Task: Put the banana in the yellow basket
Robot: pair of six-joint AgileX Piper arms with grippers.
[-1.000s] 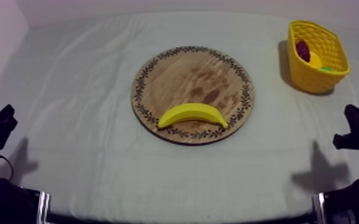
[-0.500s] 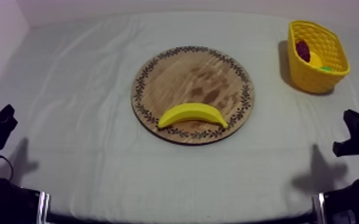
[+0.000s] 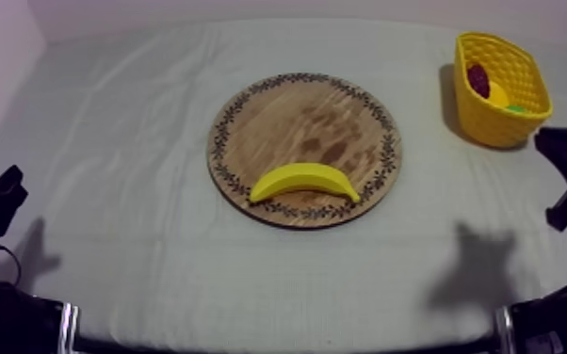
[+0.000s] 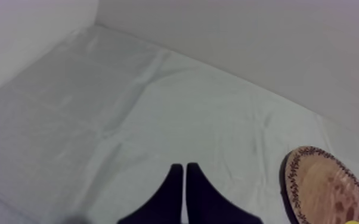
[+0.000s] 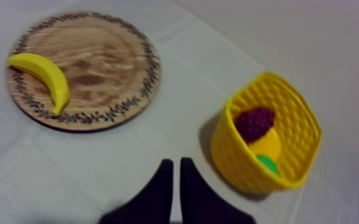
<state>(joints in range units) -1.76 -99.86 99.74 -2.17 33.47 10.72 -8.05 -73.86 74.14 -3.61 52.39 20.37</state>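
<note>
Banana (image 3: 304,181): flat on the wooden board (image 3: 306,108), on the part nearest the table's (image 3: 137,235) front edge, just inside the patterned rim; ahead and to the left of the right hand (image 5: 175,164), well apart from it.
Long axis: crosswise to the table, side to side in the top view; slantwise to the right hand's fingers, so probably no square approach without a wrist turn.
Pointing: both tapered ends dipping toward the front edge, arched back toward the board's middle; one end aimed loosely toward the right hand.
Right hand: fingers together as a narrow wedge, empty, raised above the table, yellow basket (image 5: 235,159) just ahead to its right.
Left hand (image 4: 185,170): fingers together, empty, low at its own side, board's edge far ahead to its right.
Basket load: bunch of grapes (image 5: 254,122), a yellow fruit (image 5: 266,145) and a green piece (image 5: 266,162) already inside.
Risk, grasp: probably a slip or roll if closed near a tapered end rather than across the thick middle; a shove off the rim if lowered with fingers unopened.
Risk, travel: likely a knock to the basket on the swing out, given how close it sits.
Risk, drop: banana possibly bridging the rim or resting on the fruit, given little free room.
</note>
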